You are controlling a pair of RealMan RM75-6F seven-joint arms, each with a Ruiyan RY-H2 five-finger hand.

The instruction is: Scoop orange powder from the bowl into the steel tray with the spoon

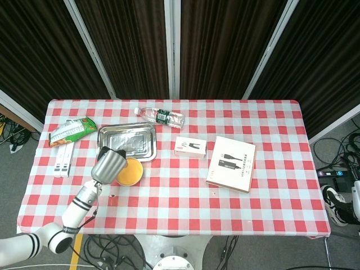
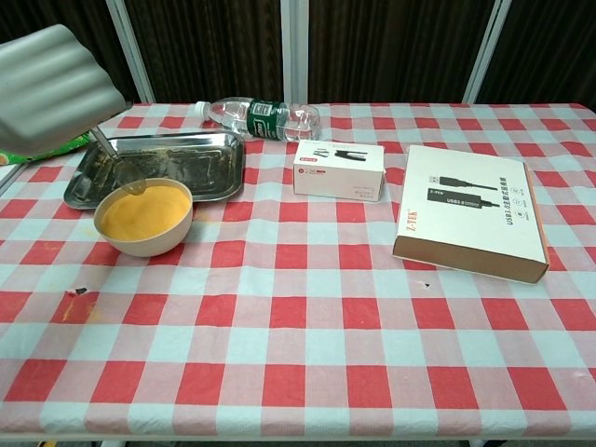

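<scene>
Chest view: left robot hand [image 2: 51,86] raised at upper left, gripping spoon [image 2: 119,164] — handle slants down, scoop end at far rim of bowl [image 2: 144,223], touching orange powder [image 2: 147,210]. Bowl sits just in front of steel tray [image 2: 200,177] on checked tabletop [image 2: 307,317]. Head view: right robot hand not seen. Bottle [image 2: 261,118] behind tray; 2 boxes to the right.
</scene>
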